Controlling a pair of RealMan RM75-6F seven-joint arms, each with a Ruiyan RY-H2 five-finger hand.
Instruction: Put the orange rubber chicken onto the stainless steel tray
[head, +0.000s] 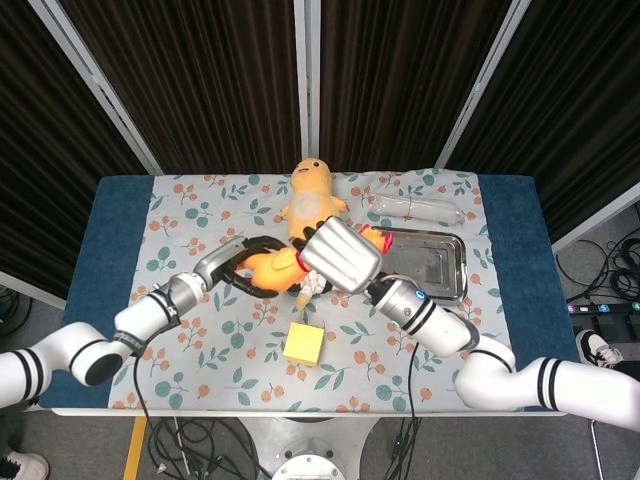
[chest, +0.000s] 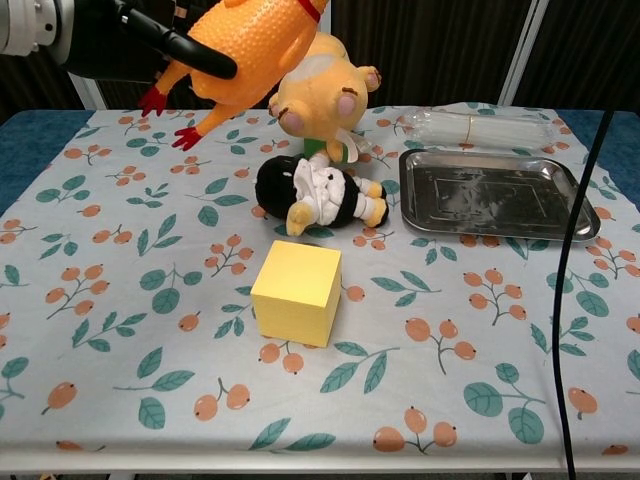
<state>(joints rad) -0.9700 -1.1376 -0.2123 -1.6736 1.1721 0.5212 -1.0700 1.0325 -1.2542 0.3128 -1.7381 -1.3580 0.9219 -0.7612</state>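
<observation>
The orange rubber chicken (head: 272, 267) (chest: 255, 45) hangs in the air above the table's middle left, its red feet (chest: 165, 108) dangling. My right hand (head: 340, 255), seen from its silver back, holds it at the neck end. The black fingers (chest: 185, 55) of my left hand (head: 243, 270) curl around its rear body. The stainless steel tray (head: 437, 266) (chest: 490, 195) lies bare at the right, to the right of both hands. The chest view does not show my right hand.
A yellow block (head: 303, 344) (chest: 297, 292) sits near the table's middle. A black-and-white plush (chest: 320, 195) lies under the chicken, with a yellow plush (head: 312, 195) (chest: 320, 100) behind it. A clear plastic packet (head: 415, 208) (chest: 480, 125) lies behind the tray.
</observation>
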